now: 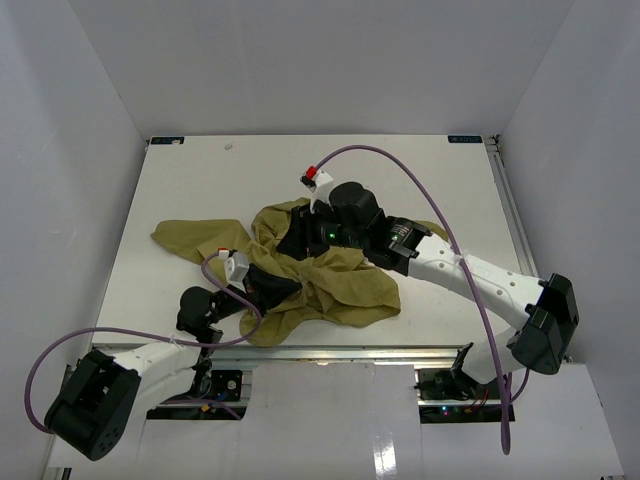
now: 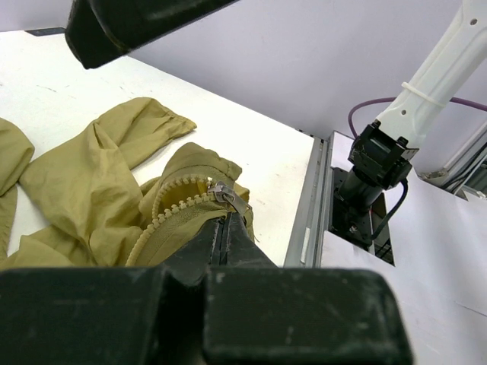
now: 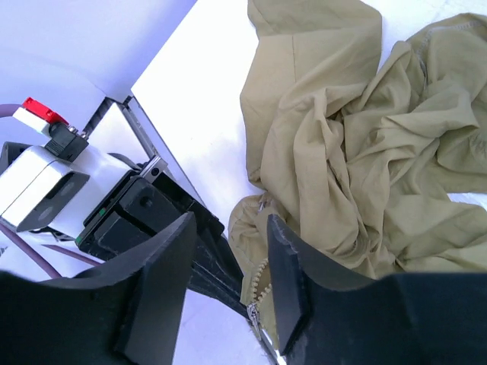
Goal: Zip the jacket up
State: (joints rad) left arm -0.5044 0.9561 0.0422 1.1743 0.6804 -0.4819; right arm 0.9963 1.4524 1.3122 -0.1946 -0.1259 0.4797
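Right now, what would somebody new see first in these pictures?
The big crumpled olive-green soft fabric jacket, heaped in the middle of the white table, grabs the eye first. Next come the two grippers meeting over it. The left gripper is pinched shut on the jacket's edge right by the small silver zipper slider, and the right gripper hangs open just above.
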